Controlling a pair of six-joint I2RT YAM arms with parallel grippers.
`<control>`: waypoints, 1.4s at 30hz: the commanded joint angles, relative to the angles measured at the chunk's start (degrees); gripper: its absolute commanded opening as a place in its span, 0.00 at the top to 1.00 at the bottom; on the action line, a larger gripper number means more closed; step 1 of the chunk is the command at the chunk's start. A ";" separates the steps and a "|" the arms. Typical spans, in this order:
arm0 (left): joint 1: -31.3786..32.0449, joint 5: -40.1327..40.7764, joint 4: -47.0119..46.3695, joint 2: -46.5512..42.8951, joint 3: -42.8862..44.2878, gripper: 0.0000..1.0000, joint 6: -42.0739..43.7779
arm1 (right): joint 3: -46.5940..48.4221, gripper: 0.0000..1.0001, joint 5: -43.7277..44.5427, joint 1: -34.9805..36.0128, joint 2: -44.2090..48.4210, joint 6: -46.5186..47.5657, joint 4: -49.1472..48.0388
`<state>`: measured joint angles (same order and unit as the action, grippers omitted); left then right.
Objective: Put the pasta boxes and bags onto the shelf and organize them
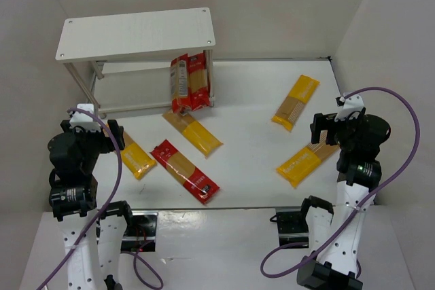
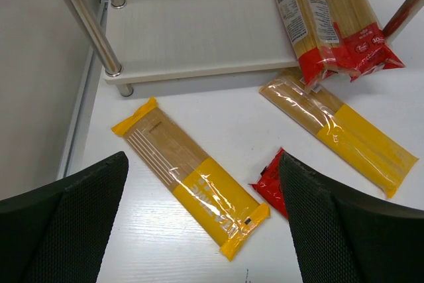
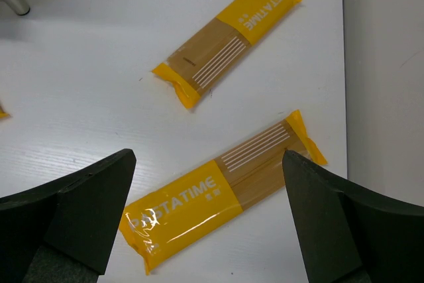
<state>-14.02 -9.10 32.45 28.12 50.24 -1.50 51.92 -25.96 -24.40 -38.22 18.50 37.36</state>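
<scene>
Top external view: the white shelf [image 1: 136, 32] stands at the far left of the table [image 1: 251, 134]. The leaning red packs [image 1: 189, 83] - they look like two, side by side - stand tilted at the shelf's right end, under the top board. All the other packs lie flat on the table. The middle yellow pack [image 1: 192, 132] lies just in front of the shelf, with its far end touching the low ends of the leaning red packs. The flat red pack [image 1: 184, 171] lies nearer the front edge, and the left yellow pack [image 1: 136, 156] lies beside it, close to the left arm. Over on the right, well apart from the shelf, are the far yellow pack [image 1: 296, 102] and the near yellow pack [image 1: 302, 162]. The left gripper [image 2: 203, 164] has its fingers spread wide with nothing in them - it hangs over the left yellow pack. The right gripper [image 3: 209, 157] is spread wide too, and hangs over the near yellow pack.
</scene>
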 commanded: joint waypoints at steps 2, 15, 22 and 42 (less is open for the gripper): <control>-0.39 -0.92 -1.33 0.18 0.30 0.00 0.97 | 0.02 0.00 -0.76 -0.38 1.47 0.13 0.08; -0.39 -0.92 -1.33 0.18 0.30 0.00 1.50 | 0.02 0.00 1.52 -0.38 -2.47 -0.92 -0.98; -0.39 -0.92 -1.33 0.18 0.30 0.00 1.50 | 3.52 0.00 1.52 8.10 -16.87 -0.92 1.21; -7.94 0.23 -1.33 -1.05 0.30 0.00 0.97 | 4.76 0.00 16.73 70.34 -35.08 -0.57 -6.25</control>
<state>-20.29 -8.95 32.58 27.62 50.24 -1.37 55.88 -10.57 42.15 -71.46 18.00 35.53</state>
